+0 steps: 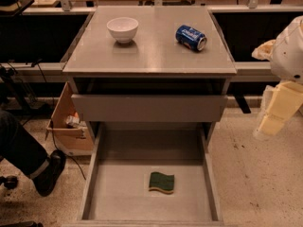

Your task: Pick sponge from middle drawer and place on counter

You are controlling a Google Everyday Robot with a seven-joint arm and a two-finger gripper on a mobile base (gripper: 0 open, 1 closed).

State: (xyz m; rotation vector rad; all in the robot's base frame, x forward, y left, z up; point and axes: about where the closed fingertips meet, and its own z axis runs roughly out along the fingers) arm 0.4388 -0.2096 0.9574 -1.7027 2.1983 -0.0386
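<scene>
Pincer [272, 119], grip unreadable, hangs right of the counter [156, 51]; one sponge [161, 182] lies in the middle drawer [118, 195].
</scene>
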